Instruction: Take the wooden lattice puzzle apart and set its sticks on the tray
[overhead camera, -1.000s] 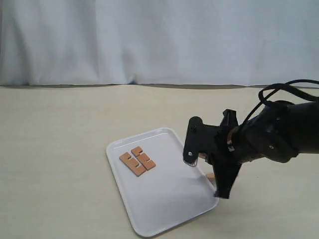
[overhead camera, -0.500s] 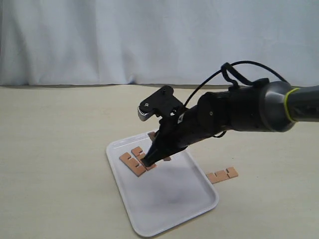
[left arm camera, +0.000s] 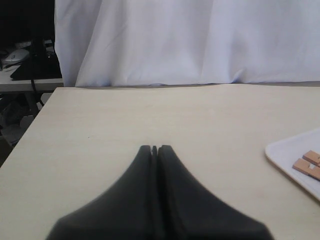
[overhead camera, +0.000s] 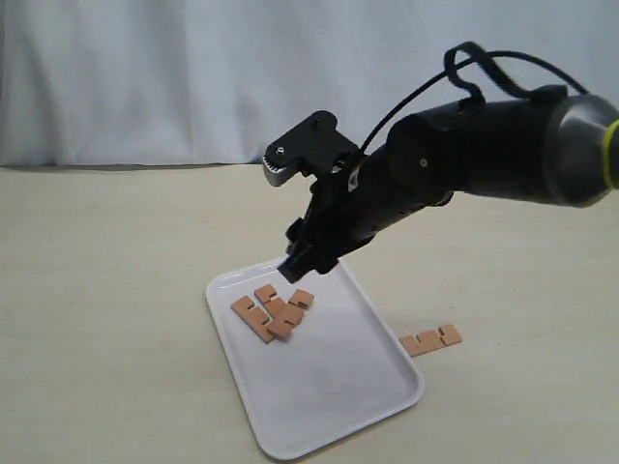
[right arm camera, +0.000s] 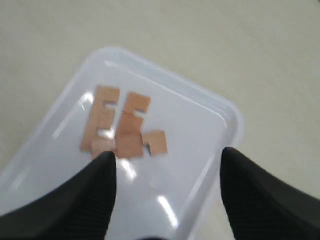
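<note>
No assembled wooden lattice puzzle shows, only loose sticks. Three reddish-brown notched sticks (overhead camera: 273, 314) lie in a loose pile at the far left end of the white tray (overhead camera: 329, 406). A further stick (overhead camera: 431, 339) lies on the table just right of the tray. My right gripper (overhead camera: 283, 217) hangs open and empty a little above the tray's far end. Its wrist view looks down between the fingers at the sticks (right arm camera: 122, 131) and the tray (right arm camera: 230, 117); the gripper (right arm camera: 169, 155) holds nothing. My left gripper (left arm camera: 155, 148) is shut over bare table, with the tray's corner (left arm camera: 274, 153) and sticks (left arm camera: 309, 164) off to one side.
A white curtain (overhead camera: 193, 77) hangs behind the pale wooden table (overhead camera: 97, 290). The right arm's black cable (overhead camera: 484, 68) loops above its body. The table's edge and dark clutter (left arm camera: 25, 60) show in the left wrist view.
My right gripper swung from the tray's right edge to the pile carrying a stick, let it go there, and rose open. The pile grew from two sticks to three.
</note>
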Robot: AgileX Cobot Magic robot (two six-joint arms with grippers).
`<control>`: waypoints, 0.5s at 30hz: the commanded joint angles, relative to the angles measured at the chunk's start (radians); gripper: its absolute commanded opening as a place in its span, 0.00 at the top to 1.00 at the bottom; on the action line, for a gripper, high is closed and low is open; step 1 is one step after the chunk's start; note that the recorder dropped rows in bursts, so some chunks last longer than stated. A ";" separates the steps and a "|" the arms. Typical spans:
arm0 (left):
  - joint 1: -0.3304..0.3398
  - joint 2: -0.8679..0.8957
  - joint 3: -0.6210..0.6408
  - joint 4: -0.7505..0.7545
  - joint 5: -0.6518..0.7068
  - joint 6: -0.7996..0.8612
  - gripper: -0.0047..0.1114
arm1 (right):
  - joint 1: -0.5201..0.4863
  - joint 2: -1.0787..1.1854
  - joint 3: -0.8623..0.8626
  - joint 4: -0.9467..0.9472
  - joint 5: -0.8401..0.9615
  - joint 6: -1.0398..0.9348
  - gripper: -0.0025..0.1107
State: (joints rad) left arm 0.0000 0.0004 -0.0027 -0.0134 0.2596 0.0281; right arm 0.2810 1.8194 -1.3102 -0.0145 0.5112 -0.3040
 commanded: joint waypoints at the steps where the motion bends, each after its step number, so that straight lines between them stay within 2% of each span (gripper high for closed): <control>1: 0.000 0.000 0.003 0.002 -0.011 -0.002 0.96 | -0.028 -0.019 0.002 -0.213 0.298 -0.112 0.49; 5: 0.000 0.000 0.003 0.002 -0.008 -0.002 0.96 | -0.078 0.000 0.069 -0.257 0.419 -0.241 0.48; 9: 0.000 0.000 0.003 0.002 -0.008 -0.002 0.96 | -0.119 0.016 0.149 -0.289 0.364 -0.287 0.48; 15: 0.000 0.000 0.003 0.002 -0.008 -0.002 0.96 | -0.126 0.065 0.212 -0.350 0.281 -0.338 0.48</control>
State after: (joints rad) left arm 0.0000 0.0004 -0.0027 -0.0134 0.2596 0.0281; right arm 0.1623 1.8680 -1.1108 -0.3254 0.8354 -0.5963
